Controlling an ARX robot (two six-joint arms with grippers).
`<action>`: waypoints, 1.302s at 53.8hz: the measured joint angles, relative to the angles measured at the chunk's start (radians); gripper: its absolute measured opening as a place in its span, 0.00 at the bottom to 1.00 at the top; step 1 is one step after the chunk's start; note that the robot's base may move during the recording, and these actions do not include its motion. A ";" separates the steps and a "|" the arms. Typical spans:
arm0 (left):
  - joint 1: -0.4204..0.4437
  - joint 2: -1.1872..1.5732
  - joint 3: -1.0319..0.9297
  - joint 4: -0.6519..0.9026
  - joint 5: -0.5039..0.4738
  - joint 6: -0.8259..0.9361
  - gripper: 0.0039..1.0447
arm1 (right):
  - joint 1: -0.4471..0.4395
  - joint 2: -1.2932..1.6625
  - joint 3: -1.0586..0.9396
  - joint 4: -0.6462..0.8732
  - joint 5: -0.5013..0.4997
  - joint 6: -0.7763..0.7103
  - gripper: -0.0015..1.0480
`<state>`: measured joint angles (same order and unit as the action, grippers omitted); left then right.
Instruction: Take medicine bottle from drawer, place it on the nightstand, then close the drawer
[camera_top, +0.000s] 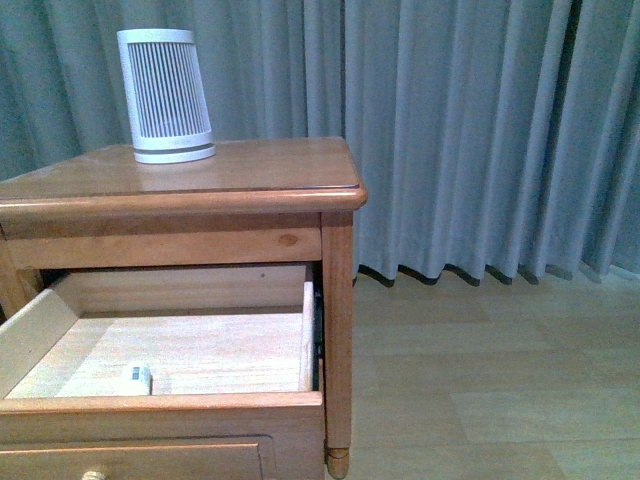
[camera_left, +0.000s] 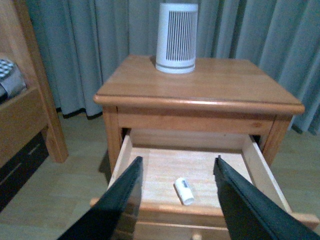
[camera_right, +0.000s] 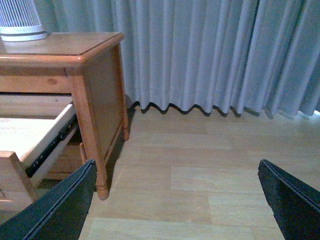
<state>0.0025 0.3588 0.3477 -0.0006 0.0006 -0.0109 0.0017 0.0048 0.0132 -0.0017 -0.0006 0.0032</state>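
Front view: medicine bottle (camera_top: 137, 379) half-hidden behind drawer (camera_top: 160, 403) front; left claw (camera_left: 177, 160), right claw (camera_right: 176, 163) wide.

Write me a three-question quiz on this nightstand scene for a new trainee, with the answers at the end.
1. True or false: the drawer of the nightstand stands pulled out.
2. Where is the medicine bottle? A. On the nightstand's top. B. Lying on its side in the drawer, near the front panel. C. Clamped in a gripper.
3. Which gripper is open and aimed into the drawer?
Key: 1 true. 2 B. 3 the left gripper.
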 joint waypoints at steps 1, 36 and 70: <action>0.000 -0.004 -0.007 0.003 0.000 0.000 0.31 | 0.000 0.000 0.000 0.000 0.000 0.000 0.93; -0.002 -0.270 -0.247 -0.019 0.000 0.003 0.02 | 0.000 -0.002 0.000 0.000 0.001 0.000 0.93; -0.003 -0.348 -0.338 -0.005 -0.001 0.003 0.02 | -0.012 0.599 0.398 -0.058 -0.272 0.103 0.93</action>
<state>-0.0002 0.0109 0.0093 -0.0055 -0.0006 -0.0074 -0.0105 0.6041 0.4110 -0.0593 -0.2729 0.1059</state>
